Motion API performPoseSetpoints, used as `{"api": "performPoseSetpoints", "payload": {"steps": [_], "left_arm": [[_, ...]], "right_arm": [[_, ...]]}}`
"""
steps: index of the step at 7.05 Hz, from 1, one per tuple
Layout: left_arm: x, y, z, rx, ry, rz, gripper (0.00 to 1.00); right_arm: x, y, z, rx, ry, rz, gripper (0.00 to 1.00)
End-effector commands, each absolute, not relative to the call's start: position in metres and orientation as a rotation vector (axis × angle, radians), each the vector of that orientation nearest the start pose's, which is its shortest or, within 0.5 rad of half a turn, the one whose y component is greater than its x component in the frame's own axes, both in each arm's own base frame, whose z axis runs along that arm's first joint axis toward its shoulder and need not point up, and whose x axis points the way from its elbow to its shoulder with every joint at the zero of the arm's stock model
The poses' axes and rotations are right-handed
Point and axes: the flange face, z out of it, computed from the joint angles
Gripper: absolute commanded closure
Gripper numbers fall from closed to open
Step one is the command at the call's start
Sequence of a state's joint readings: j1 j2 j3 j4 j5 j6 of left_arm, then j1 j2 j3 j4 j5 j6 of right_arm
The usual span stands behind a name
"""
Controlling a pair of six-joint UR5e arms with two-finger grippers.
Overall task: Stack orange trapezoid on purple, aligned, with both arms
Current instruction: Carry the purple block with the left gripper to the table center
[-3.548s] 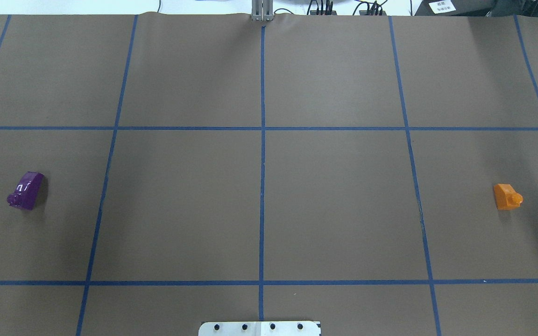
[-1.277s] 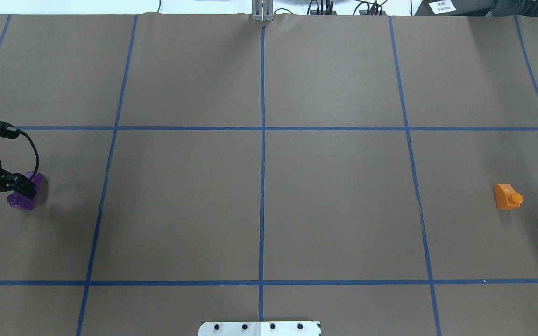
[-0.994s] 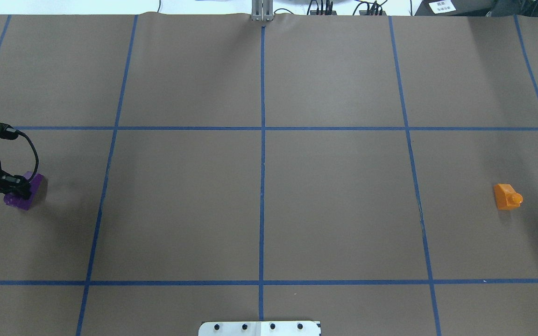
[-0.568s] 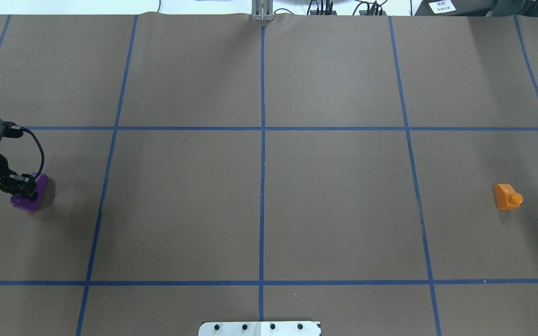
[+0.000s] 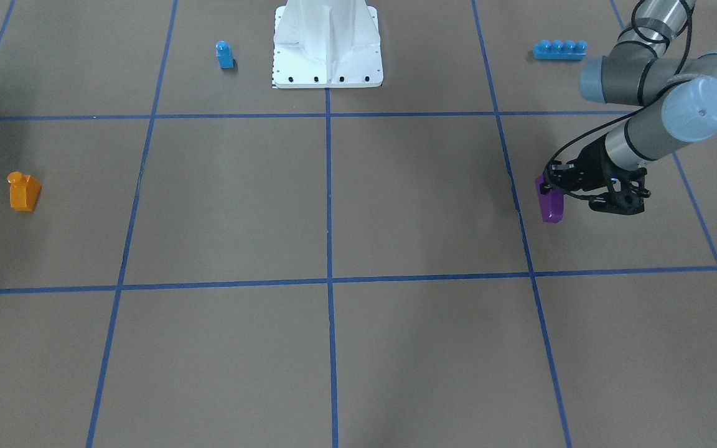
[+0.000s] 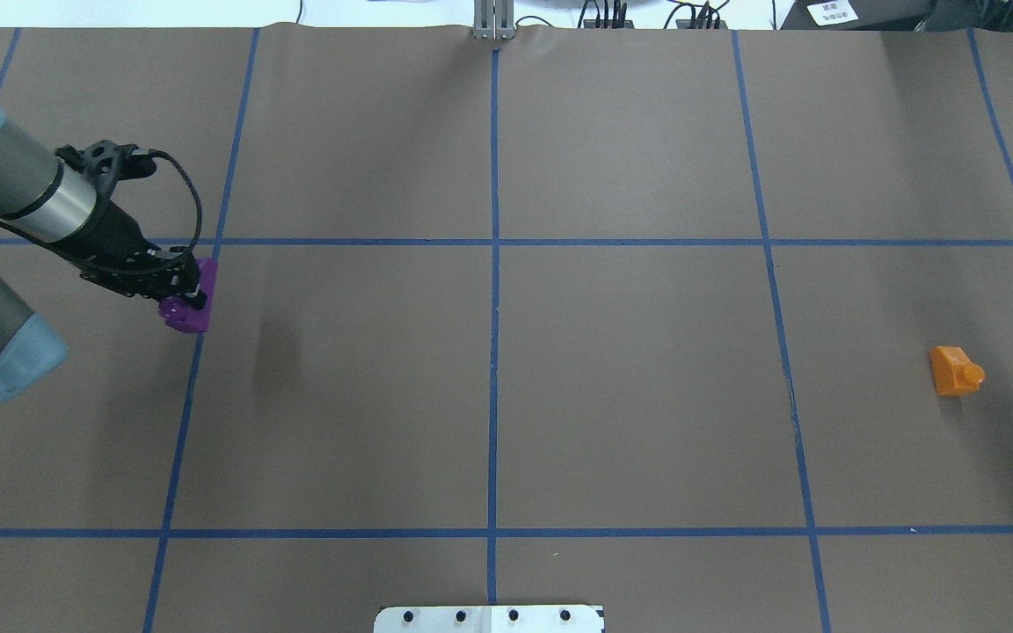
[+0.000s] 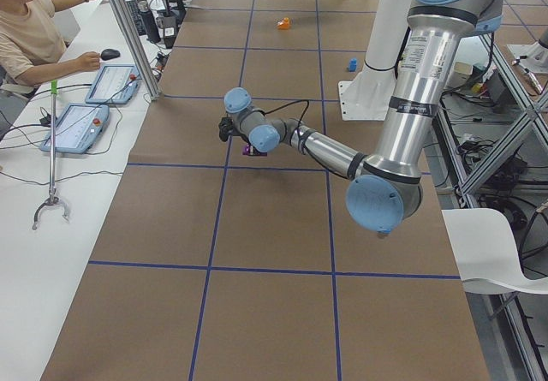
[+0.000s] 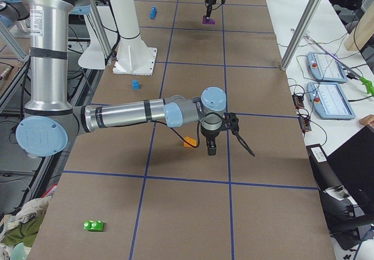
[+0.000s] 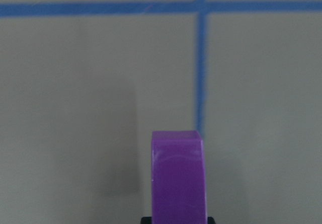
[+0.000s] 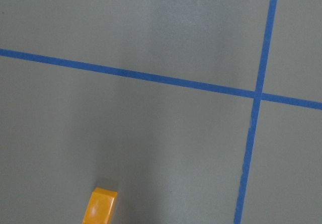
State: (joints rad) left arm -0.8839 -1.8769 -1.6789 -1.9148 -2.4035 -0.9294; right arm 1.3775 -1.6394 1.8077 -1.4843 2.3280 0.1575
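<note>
My left gripper [image 6: 186,293] is shut on the purple block [image 6: 191,309] and holds it above the table, over a blue tape line left of centre. The block also shows in the front view [image 5: 550,204] and fills the lower middle of the left wrist view [image 9: 178,176]. The orange trapezoid [image 6: 955,371] lies on the table at the far right, with its stud pointing sideways. My right gripper [image 8: 211,145] shows only in the exterior right view, hanging just beside the orange trapezoid [image 8: 188,142]; it is open.
A blue single-stud block [image 5: 224,55] and a blue four-stud brick [image 5: 559,49] lie near the white robot base [image 5: 327,56]. A green block [image 8: 93,225] lies at the near end in the right view. An operator [image 7: 34,34] sits beside the table.
My left gripper closed on the purple block at the far left, lifted it and carried it right and away from the robot. The orange trapezoid has not moved.
</note>
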Motion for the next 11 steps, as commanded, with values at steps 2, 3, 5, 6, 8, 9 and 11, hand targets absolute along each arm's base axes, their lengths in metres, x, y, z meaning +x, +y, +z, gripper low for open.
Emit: {"api": "performPoseSetpoints", "payload": {"steps": [2,3,5,6,8,9,11], "left_arm": [[0.455,-0.489,0.237,-0.088,1.025,0.112,1.00],[0.489,-0.478,0.196,-0.103,0.952,0.111,1.00],[0.541,-0.477,0.177,-0.134,0.898,0.116,1.00],[0.577,-0.477,0.165,-0.161,0.876,0.123,1.00],[0.594,-0.485,0.150,-0.124,0.860,0.122,1.00],[0.609,-0.484,0.155,-0.106,0.825,0.104,1.00],[0.633,-0.487,0.162,-0.142,0.847,0.007,1.00]], "right_arm": [[-0.027,-0.477,0.559,0.118,-0.788,-0.135,0.00],[-0.027,-0.477,0.559,0.119,-0.788,-0.133,0.00],[-0.027,-0.477,0.559,0.118,-0.788,-0.135,0.00],[-0.027,-0.476,0.560,0.117,-0.788,-0.134,0.00],[-0.027,-0.475,0.562,0.114,-0.787,-0.133,0.00],[-0.027,-0.475,0.562,0.112,-0.787,-0.132,0.00],[-0.027,-0.475,0.562,0.112,-0.787,-0.132,0.00]]}}
